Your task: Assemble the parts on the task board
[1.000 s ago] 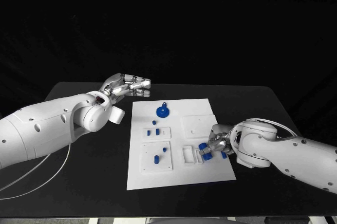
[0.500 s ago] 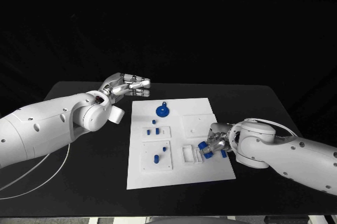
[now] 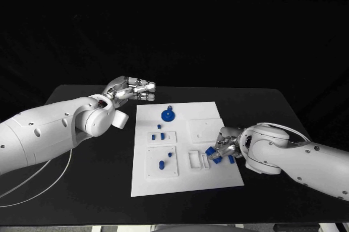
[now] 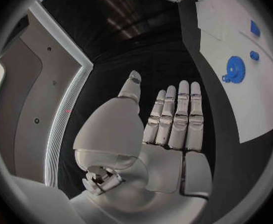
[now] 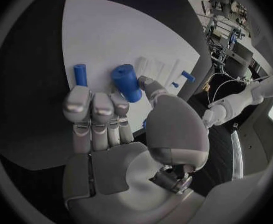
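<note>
At the head view's lower right, a stubby blue plastic cylinder (image 5: 126, 81) is pinched by the right hand (image 3: 224, 150) over the flat white task board (image 3: 211, 109). It should be turned upright and aligned before lowering. The left hand (image 3: 133, 88), upper left, is empty, fingers extended.

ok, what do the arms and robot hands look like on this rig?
Both arms are glossy white, rounded shells with small dark fastener dots. A thin white cable loops under the left arm. The left robot hand and right robot hand are silver, segmented, with pale fingertip pads.
</note>
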Robot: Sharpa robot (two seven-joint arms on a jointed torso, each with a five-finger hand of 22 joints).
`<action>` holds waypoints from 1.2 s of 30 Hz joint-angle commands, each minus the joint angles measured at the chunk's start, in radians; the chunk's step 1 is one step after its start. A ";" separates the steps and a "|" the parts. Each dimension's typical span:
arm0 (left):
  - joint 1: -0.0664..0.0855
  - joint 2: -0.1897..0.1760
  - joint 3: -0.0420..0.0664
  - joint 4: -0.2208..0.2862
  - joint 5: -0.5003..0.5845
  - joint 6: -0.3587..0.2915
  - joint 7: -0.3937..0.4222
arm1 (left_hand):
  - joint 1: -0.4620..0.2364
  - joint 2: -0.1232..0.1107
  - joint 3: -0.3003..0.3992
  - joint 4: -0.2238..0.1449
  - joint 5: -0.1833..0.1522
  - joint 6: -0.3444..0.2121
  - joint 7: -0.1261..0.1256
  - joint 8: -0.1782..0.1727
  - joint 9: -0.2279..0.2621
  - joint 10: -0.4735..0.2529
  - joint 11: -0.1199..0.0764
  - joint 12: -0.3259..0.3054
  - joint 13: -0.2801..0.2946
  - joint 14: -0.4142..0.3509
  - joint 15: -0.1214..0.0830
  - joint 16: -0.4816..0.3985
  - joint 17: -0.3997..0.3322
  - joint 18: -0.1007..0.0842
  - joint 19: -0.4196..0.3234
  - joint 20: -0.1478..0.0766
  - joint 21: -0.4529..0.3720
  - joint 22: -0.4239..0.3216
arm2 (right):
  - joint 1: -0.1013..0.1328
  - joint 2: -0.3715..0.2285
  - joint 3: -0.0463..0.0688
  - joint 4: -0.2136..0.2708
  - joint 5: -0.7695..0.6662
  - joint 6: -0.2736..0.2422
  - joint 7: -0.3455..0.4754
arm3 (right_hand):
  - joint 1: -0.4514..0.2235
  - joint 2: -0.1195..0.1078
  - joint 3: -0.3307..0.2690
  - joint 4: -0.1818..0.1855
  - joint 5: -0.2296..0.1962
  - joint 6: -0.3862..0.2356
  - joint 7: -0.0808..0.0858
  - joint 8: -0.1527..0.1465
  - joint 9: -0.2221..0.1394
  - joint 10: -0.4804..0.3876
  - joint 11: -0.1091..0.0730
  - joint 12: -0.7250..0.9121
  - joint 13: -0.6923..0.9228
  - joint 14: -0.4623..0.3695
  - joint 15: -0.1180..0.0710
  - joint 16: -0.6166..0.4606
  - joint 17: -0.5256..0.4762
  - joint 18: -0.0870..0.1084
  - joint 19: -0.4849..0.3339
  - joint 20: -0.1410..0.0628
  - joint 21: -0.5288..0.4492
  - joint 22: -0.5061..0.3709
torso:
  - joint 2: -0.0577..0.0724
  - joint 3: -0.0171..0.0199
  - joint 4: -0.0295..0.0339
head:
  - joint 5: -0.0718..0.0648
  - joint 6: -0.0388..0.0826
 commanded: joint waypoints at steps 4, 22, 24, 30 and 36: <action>0.000 0.001 0.001 0.002 -0.006 0.017 0.001 | -0.005 0.007 0.002 -0.004 0.001 -0.005 0.005 0.005 0.000 0.005 0.003 -0.003 0.000 -0.010 -0.001 -0.004 0.000 -0.017 0.004 0.000 0.002 -0.001 | 0.003 -0.011 0.004 -0.003 0.089 -0.033 -0.042 | -0.001 0.013 0.036 -0.043 0.006 0.014 -0.002 0.001 -0.155 -0.007 -0.013 -0.004 -0.001 0.001 -0.007 -0.003 -0.001 -0.001 0.007 -0.006 0.002 0.116 | 0.000 -0.0004 0.0003 | 0.000 -0.001; 0.000 0.001 0.001 0.003 -0.007 0.020 -0.001 | -0.005 0.007 0.002 -0.004 0.001 -0.005 0.005 0.005 0.000 0.005 0.003 -0.003 0.000 -0.010 -0.001 -0.004 0.000 -0.017 0.004 0.000 0.002 -0.001 | 0.009 -0.014 0.020 0.026 0.106 -0.057 -0.032 | -0.003 0.016 0.026 -0.043 -0.003 0.023 -0.005 0.001 -0.156 -0.007 -0.014 -0.007 -0.003 0.001 -0.008 -0.006 -0.003 -0.001 0.006 -0.007 0.001 0.116 | 0.001 0.0008 0.0003 | 0.000 -0.002; 0.000 0.001 0.001 0.003 -0.007 0.020 -0.001 | -0.005 0.007 0.002 -0.004 0.001 -0.005 0.005 0.005 0.000 0.005 0.003 -0.003 0.000 -0.010 -0.001 -0.004 0.000 -0.017 0.004 0.000 0.002 -0.001 | 0.009 -0.013 0.021 0.038 0.111 -0.062 -0.030 | -0.004 0.016 0.025 -0.042 -0.005 0.024 -0.005 0.001 -0.156 -0.007 -0.014 -0.008 -0.003 0.002 -0.008 -0.006 -0.003 -0.001 0.007 -0.007 0.001 0.116 | 0.001 0.0013 0.0008 | -0.001 -0.004; 0.000 0.001 0.001 0.003 -0.007 0.019 -0.001 | -0.005 0.007 0.002 -0.004 0.001 -0.005 0.005 0.005 0.000 0.005 0.003 -0.003 0.000 -0.010 -0.001 -0.004 0.000 -0.017 0.004 0.000 0.002 -0.001 | 0.009 -0.007 0.021 0.070 0.126 -0.065 -0.026 | -0.004 0.018 0.019 -0.040 -0.007 0.026 -0.006 0.001 -0.157 -0.007 -0.015 -0.008 -0.003 0.002 -0.008 -0.007 -0.003 -0.001 0.007 -0.007 0.000 0.115 | 0.000 0.0000 0.0010 | 0.000 -0.005; 0.000 0.002 0.001 0.003 -0.006 0.020 -0.002 | -0.005 0.010 0.001 -0.006 0.000 -0.003 0.004 0.005 0.000 0.004 0.002 -0.003 0.000 -0.011 0.000 -0.004 0.000 -0.017 0.004 0.001 0.002 -0.001 | 0.009 0.006 0.021 0.088 0.124 -0.062 -0.026 | -0.003 0.019 0.015 -0.038 -0.011 0.027 -0.006 0.001 -0.158 -0.007 -0.015 -0.007 -0.003 0.002 -0.008 -0.007 -0.004 -0.001 0.006 -0.007 0.000 0.115 | -0.001 -0.0020 0.0005 | -0.002 -0.007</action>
